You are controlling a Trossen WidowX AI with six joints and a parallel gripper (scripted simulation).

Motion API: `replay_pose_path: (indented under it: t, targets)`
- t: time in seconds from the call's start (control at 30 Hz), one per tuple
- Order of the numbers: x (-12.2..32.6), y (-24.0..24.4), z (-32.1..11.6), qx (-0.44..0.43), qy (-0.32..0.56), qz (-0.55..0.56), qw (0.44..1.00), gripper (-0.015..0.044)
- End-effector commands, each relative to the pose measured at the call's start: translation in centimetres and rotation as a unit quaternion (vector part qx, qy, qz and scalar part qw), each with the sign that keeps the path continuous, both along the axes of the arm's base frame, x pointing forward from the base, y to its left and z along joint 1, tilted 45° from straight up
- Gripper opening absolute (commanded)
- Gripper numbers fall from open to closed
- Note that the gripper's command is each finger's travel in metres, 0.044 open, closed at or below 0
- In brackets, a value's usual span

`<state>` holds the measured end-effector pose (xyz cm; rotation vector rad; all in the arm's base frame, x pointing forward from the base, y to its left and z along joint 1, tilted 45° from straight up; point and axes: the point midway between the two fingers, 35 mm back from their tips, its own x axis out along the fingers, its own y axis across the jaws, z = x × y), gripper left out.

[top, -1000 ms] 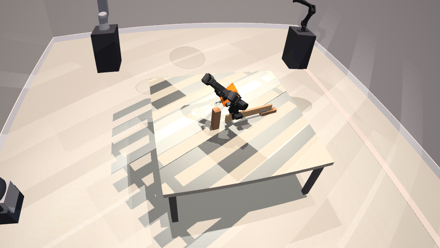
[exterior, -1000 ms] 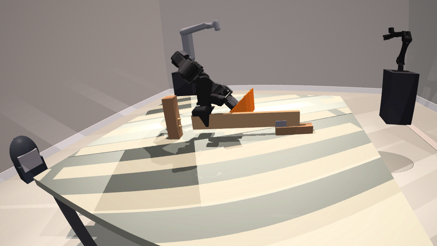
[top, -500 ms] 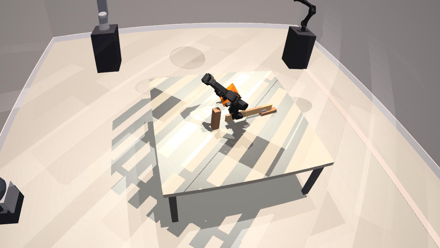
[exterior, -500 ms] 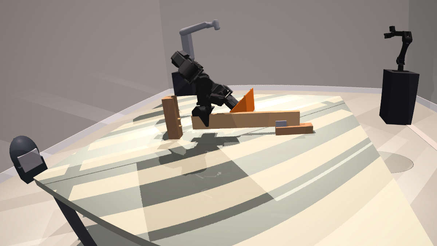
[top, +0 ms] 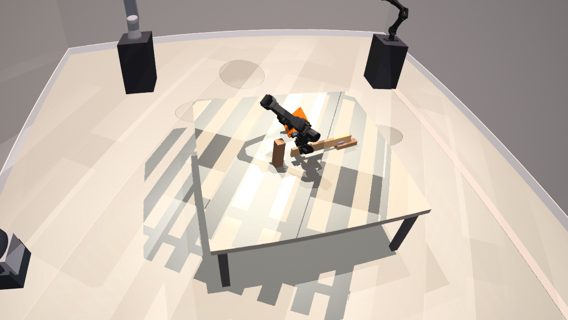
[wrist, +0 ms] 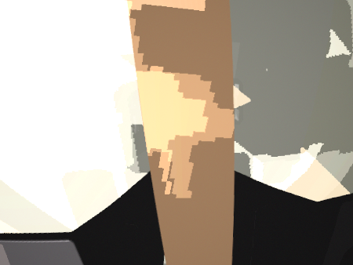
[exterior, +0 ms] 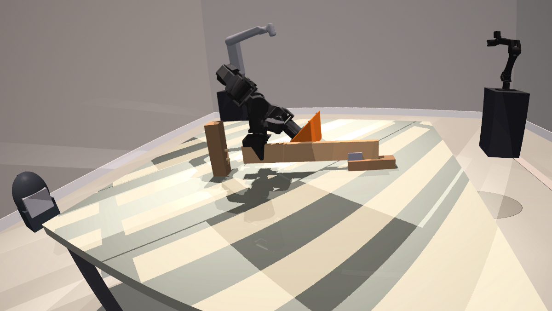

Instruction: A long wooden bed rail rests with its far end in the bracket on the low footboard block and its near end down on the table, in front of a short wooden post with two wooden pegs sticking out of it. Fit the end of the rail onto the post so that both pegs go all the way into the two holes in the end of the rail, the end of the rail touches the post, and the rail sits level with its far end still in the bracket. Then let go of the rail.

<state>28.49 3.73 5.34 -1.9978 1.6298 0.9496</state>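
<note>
The wooden rail (top: 333,142) (exterior: 308,151) (wrist: 176,117) is held with its near end raised off the table; it looks close to level. Its far end sits behind the grey bracket plate (top: 340,143) (exterior: 354,156) on the low footboard block (top: 351,144) (exterior: 372,164). My gripper (top: 305,150) (exterior: 261,155) (wrist: 183,171) is shut on the rail near its near end. The post (top: 279,154) (exterior: 216,150) stands upright. Its two pegs (exterior: 227,150) face the rail's end at about its height, with a visible gap between. The holes in the rail's end are hidden.
An orange triangular piece (top: 300,114) (exterior: 313,131) stands behind the rail, beside my arm. The table (top: 254,234) (exterior: 173,266) carries the parts and striped shadows. Other arms on dark pedestals (top: 137,65) (exterior: 503,123) stand away from the table.
</note>
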Motion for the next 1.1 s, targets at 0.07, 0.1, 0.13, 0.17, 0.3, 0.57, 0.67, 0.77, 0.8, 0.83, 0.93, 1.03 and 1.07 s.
replay_pose_path:
  t: [0.07, 0.1, 0.13, 0.17, 0.3, 0.57, 0.67, 0.77, 0.8, 0.83, 0.93, 1.03, 1.07]
  targets:
    - [-0.01, 0.02, -0.07, 0.003, 0.0, 0.0, 1.0, 0.0]
    - [-0.01, 0.02, -0.06, 0.003, 0.0, 0.0, 1.0, 0.0]
    - [0.0, 0.01, -0.05, 0.003, 0.0, 0.0, 1.0, 0.0]
    - [0.0, -0.01, -0.04, 0.003, 0.0, 0.0, 1.0, 0.0]
    - [0.03, -0.08, 0.06, 0.003, 0.0, 0.0, 1.0, 0.0]
    - [0.09, -0.2, 0.28, 0.002, 0.0, 0.0, 1.0, 0.0]
    - [0.11, -0.24, 0.36, 0.002, 0.0, 0.0, 1.0, 0.0]
    - [0.13, -0.27, 0.45, 0.002, 0.0, 0.0, 1.0, 0.0]
    - [0.14, -0.28, 0.48, 0.002, 0.0, 0.0, 1.0, 0.0]
    - [0.15, -0.29, 0.51, 0.002, 0.0, 0.0, 1.0, 0.0]
    - [0.17, -0.32, 0.59, 0.002, 0.0, 0.0, 1.0, 0.0]
    - [0.2, -0.36, 0.68, 0.002, 0.0, 0.0, 1.0, 0.0]
    - [0.21, -0.37, 0.71, 0.002, 0.0, 0.0, 1.0, 0.0]
